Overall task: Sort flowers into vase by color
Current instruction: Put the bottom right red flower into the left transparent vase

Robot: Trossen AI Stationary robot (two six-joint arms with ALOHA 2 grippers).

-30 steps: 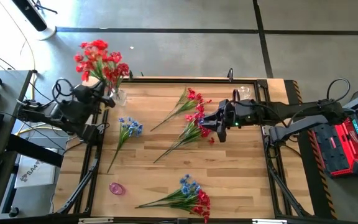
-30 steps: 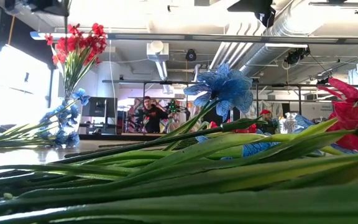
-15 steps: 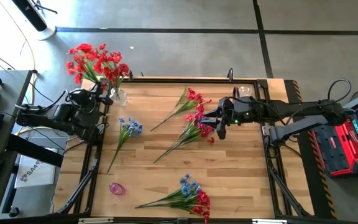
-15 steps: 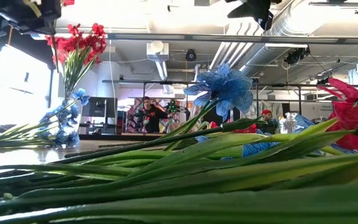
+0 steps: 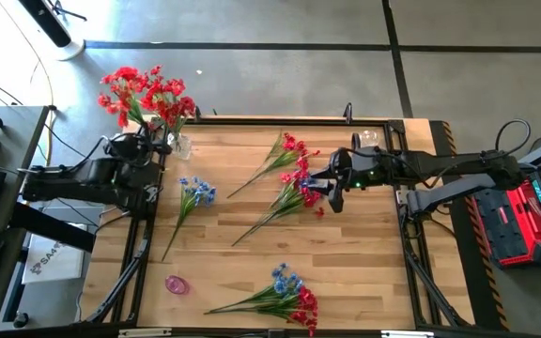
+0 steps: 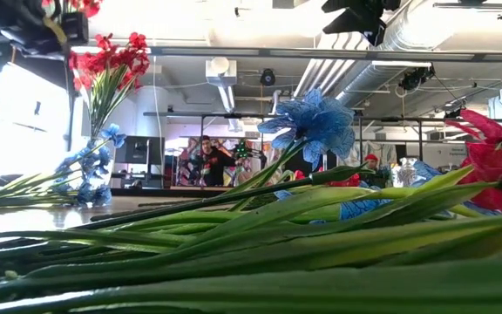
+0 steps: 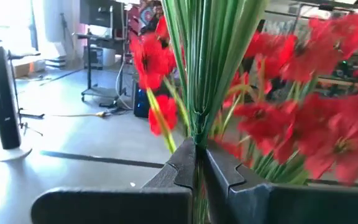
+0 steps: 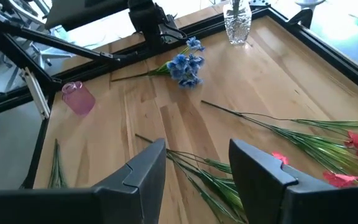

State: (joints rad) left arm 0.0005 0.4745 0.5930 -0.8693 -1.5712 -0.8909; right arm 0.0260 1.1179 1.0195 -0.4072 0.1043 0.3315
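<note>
Red flowers (image 5: 144,92): a bunch of slim sprays, bright red blooms over long green stems, stood in a clear glass vase (image 5: 178,145) at the far left corner of the table, blooms leaning out past the table's edge. The left gripper (image 7: 195,163) was closed tight on the bundled green stems, its two dark fingers pinching them together in the left wrist view. One blue spray (image 5: 195,192) lay flat on the boards just beside the vase. Two red sprays (image 5: 294,174) lay crossed near the table's middle; the right gripper (image 5: 328,190) hovered over their blooms with its fingers parted and nothing between them, green stems on the wood below showing through the gap in the right wrist view. A mixed heap of blue and red sprays (image 5: 285,293) lay at the near edge. A small pink cup (image 5: 176,284) sat near the near left corner, well apart from the heap. Table (image 5: 364,263): pale wooden planks, dark metal frame around the rim; open wood lay between the middle sprays and the near heap.
</note>
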